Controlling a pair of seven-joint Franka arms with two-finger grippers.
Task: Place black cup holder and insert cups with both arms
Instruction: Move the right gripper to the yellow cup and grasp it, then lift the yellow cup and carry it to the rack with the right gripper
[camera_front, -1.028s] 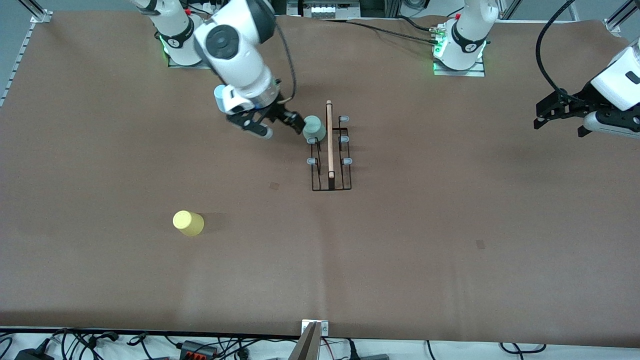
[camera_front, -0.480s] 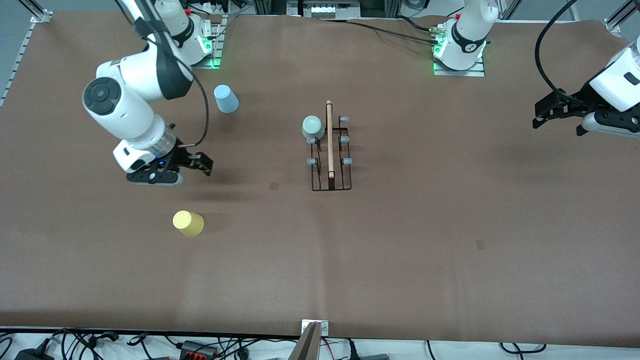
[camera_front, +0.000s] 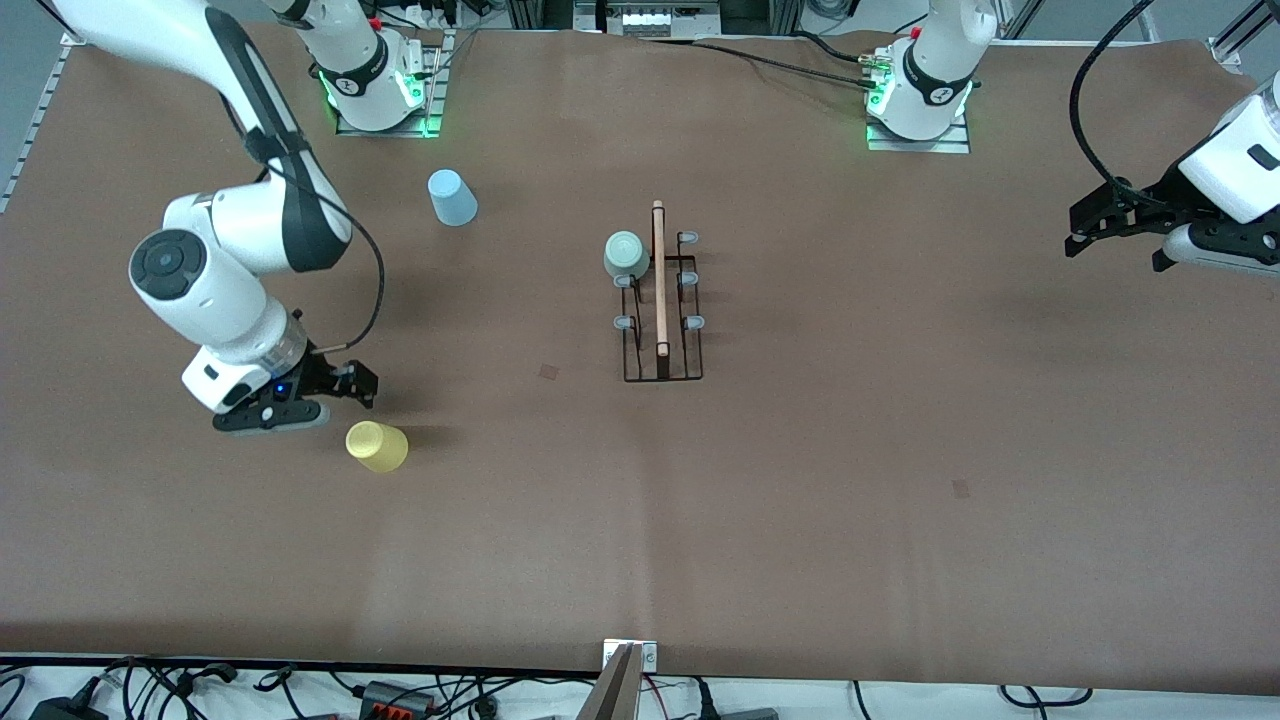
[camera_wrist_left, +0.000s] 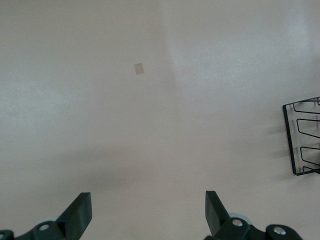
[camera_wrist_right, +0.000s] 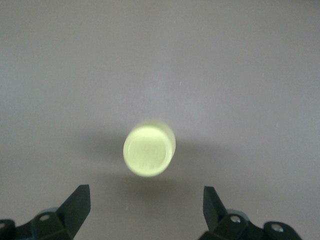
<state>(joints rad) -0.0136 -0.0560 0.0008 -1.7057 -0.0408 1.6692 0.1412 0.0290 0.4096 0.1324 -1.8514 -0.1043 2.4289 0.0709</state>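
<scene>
The black cup holder (camera_front: 661, 330) stands mid-table with its wooden rod handle (camera_front: 659, 280) on top. The pale green cup (camera_front: 627, 254) sits upside down on one of its pegs. The light blue cup (camera_front: 452, 197) stands upside down near the right arm's base. The yellow cup (camera_front: 377, 446) stands upside down nearer the front camera. My right gripper (camera_front: 340, 400) is open and empty, raised near the yellow cup; in the right wrist view the cup (camera_wrist_right: 149, 150) lies just ahead of the open gripper (camera_wrist_right: 145, 202). My left gripper (camera_front: 1115, 255) waits open at the left arm's end; its wrist view (camera_wrist_left: 148, 207) shows a corner of the holder (camera_wrist_left: 302, 142).
The brown table cover (camera_front: 800, 500) has small darker patches (camera_front: 549, 371) (camera_front: 960, 488). A metal clamp (camera_front: 625, 675) and cables lie along the front edge. The arm bases (camera_front: 918, 95) stand along the top edge.
My right gripper has left the green cup on the holder's peg and swung away toward the right arm's side of the table, over near the yellow cup. The left arm has not moved.
</scene>
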